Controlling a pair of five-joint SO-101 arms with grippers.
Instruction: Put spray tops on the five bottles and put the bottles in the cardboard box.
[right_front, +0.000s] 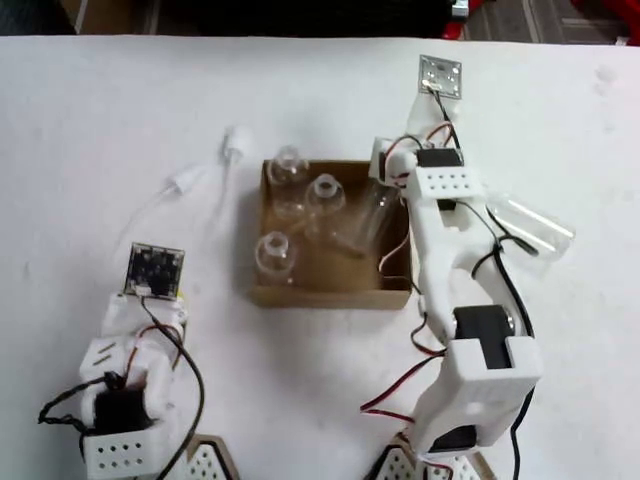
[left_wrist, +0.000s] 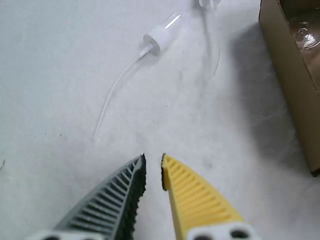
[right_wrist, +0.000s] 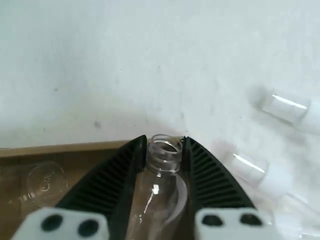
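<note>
The cardboard box (right_front: 330, 297) stands mid-table with three clear topless bottles upright inside: one (right_front: 288, 166), another (right_front: 326, 195) and a third (right_front: 275, 252). My right gripper (right_wrist: 165, 142) is shut on the neck of a fourth clear bottle (right_wrist: 165, 156), tilted over the box's far right corner (right_front: 372, 215). Two spray tops lie left of the box, one (right_front: 185, 180) and the other (right_front: 236, 142). Near the front left, my left gripper (left_wrist: 153, 167) hangs above bare table, fingers almost together and holding nothing, short of a spray top (left_wrist: 159, 36) with its long dip tube.
Another clear bottle (right_front: 530, 225) lies on its side to the right of the right arm (right_front: 445, 185). The box wall (left_wrist: 290, 75) rises beside the left gripper's space. Open white table stretches along the far side and the left.
</note>
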